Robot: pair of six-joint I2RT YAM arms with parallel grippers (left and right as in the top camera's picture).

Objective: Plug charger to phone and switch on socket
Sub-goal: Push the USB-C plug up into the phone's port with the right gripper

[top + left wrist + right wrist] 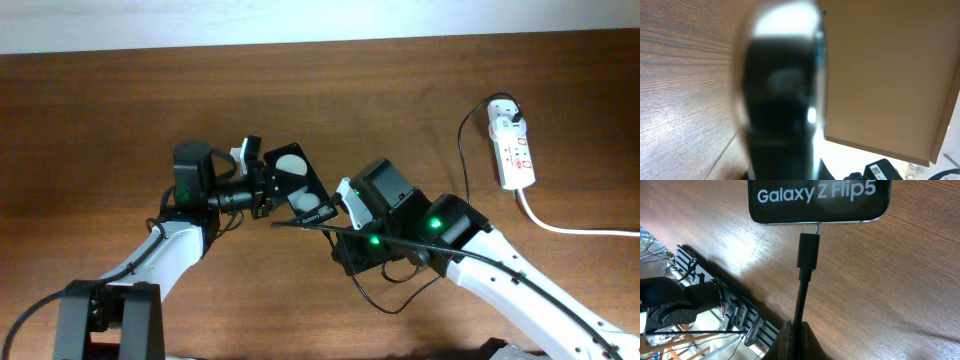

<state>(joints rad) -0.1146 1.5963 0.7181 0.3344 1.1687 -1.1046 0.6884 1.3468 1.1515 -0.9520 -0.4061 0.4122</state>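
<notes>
**Connector tip at the phone's port, both grippers clamped**

On the left of the wooden table [100,120], the left gripper [268,186] is closed on the side edge of the phone [297,183] and holds it tilted, its glossy face and two white round spots turned up to the overhead camera. The left wrist view is too blurred to add anything.

The right wrist view shows the phone's lower end close up, with the white lettering "Galaxy Z Flip5". The charger's black connector [808,250] stands straight below that edge. Its metal tip meets the phone at the port, and a short stretch of bare metal shows between the connector body and the phone. Whether it is fully seated cannot be told.

Just right of the phone, the right gripper [343,203] is nearly fully closed, its fingers [790,341] pinching the charger cable [801,300] a little way behind the connector.

From there the thin black cable loops under the right arm and climbs toward the far right. It ends at the white plug adapter [505,115], which sits in the upper end of the power strip [514,152]. The strip lies well apart from both grippers and carries small red marks. The position of its switches is too small to read. Its thick white cord [560,228] runs off from its lower end to the right edge
</notes>
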